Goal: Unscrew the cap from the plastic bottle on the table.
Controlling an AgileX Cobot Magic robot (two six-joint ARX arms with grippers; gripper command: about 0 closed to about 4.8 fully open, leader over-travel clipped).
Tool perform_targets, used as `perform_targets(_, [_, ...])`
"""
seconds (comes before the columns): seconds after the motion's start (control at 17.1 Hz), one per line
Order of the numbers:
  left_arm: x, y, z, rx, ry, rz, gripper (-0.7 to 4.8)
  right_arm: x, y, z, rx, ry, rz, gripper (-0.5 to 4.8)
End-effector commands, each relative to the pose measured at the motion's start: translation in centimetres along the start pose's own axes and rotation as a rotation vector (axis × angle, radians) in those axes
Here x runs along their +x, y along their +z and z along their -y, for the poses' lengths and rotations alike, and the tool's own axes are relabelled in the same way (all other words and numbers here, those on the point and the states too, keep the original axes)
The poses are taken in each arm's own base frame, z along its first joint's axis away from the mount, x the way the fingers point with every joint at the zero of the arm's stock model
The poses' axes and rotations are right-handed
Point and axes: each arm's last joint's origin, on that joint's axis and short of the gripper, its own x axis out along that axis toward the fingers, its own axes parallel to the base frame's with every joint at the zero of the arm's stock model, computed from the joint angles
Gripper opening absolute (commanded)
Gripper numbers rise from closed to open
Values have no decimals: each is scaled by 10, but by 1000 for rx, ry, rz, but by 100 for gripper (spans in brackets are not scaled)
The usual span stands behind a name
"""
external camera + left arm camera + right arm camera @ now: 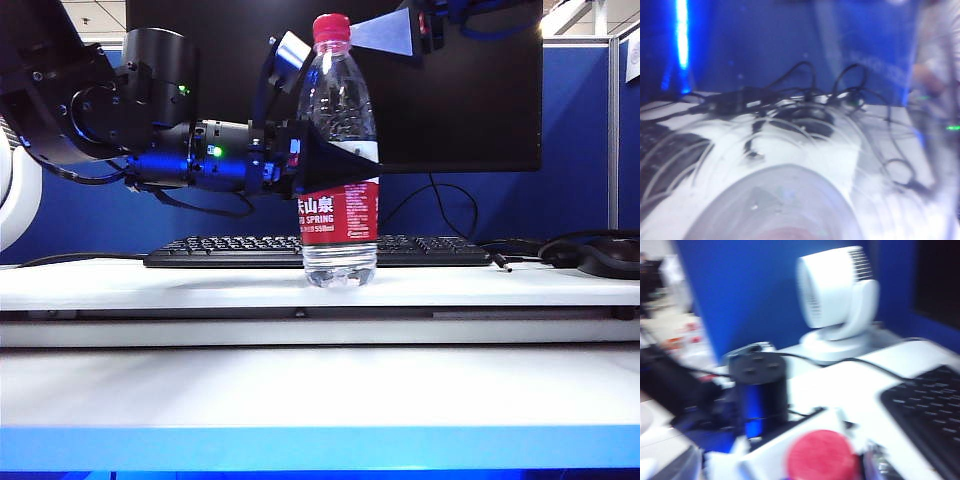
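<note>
White table: left gripper clasps plastic bottle; right gripper beside cap.

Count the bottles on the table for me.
1: the plastic bottle stands upright at the middle of the table, clamped by the left gripper. None other visible.

"SPRING" on bottle (red label)

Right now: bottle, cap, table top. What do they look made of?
Plastic bottle: clear thin plastic, glossy; the monitor shows through it, its walls are ribbed, its printed label is red. Cap: opaque red plastic, likely matte; ribbing too small to tell. Table: smooth white top, probably laminate, with a blue front edge. Left gripper clamps the bottle; right gripper sits beside the cap.
</note>
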Motion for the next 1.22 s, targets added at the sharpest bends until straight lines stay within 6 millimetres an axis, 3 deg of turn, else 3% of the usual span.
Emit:
perform_targets(0.06, [0,-1,0,-4,10,-8,236,-2,4,1,-21,-104,18,443])
perform_targets(0.35, [0,-2,-2,-2,59,-16,236,-8,8,-1,4,-323,10,447])
perform_targets(0.64, [0,-2,-3,2,93,-22,236,-16,32,-41,-37,-423,55,447])
perform_targets(0.76, [0,-2,-3,5,98,-22,236,-5,34,-66,-38,-542,55,450])
perform_targets(0.99, [0,-2,-3,4,113,-25,236,33,18,-105,-86,-830,79,450])
perform_targets(1.22, [0,-2,-3,3,109,-25,236,56,3,-105,-61,-823,85,450])
